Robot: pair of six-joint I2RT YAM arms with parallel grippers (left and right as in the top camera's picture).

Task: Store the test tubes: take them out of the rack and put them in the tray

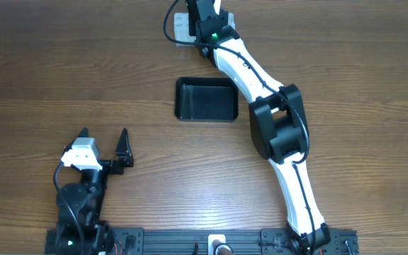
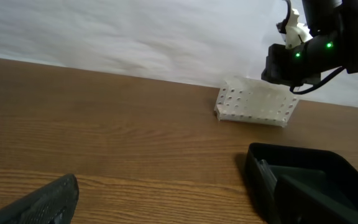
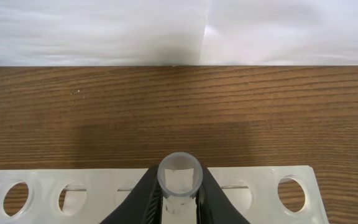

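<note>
Where the table [image 1: 48, 57] ends at the far side, we see the right claw [image 3: 179, 194] pinching a test tube [image 3: 179, 174] that stands straight up over the white rack [image 3: 260, 182]. The black tray [image 1: 206, 81] lies near the rack. The left claw [image 1: 104, 133] has its fingers spread wide, holding nothing, far from both.

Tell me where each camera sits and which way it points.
Top view: fixed overhead, looking down on the table; shows left arm, right arm, open left hand and black tray.
Left wrist view: on the left arm, low, looking across the table at the white rack; both of its own fingers show.
Right wrist view: on the right arm, above the rack, right hand shut on a test tube.
Shared: top and left wrist views both show rack and tray.
</note>
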